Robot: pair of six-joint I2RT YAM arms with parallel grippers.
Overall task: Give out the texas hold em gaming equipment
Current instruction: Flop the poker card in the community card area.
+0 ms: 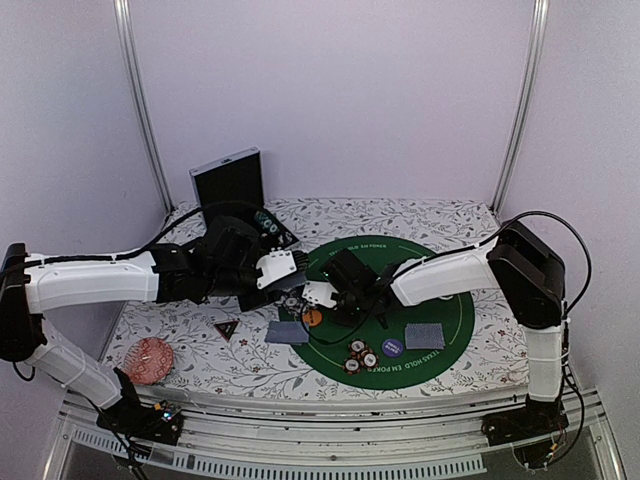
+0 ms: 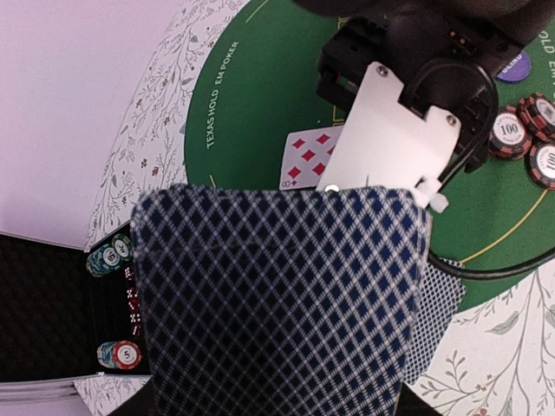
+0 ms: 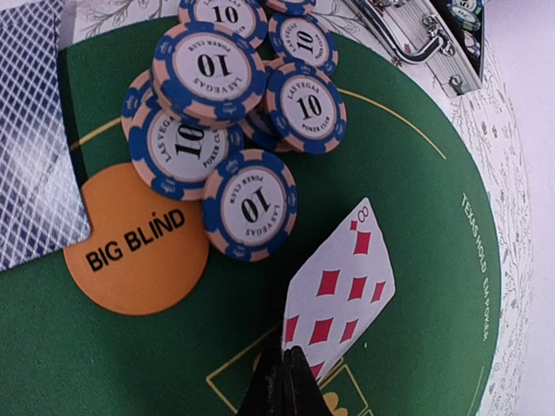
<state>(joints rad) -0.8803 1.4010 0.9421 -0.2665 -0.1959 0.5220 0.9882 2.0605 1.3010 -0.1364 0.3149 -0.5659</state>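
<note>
Right tool (image 3: 282,381): tips together on the corner of the face-up eight of diamonds (image 3: 342,282) lying on the green mat (image 3: 416,217), probably to slide it into place. Left tool (image 1: 288,285): clamped on the card pack (image 2: 277,295), held close as supply. Only my right wrist view shows that contact; overhead, the arms hide it.

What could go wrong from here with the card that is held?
The right gripper pinches only a corner of the eight of diamonds, so it may slip. The leaning pile of blue chips close by could be knocked. The left gripper with its deck is near; the arms might collide.
</note>
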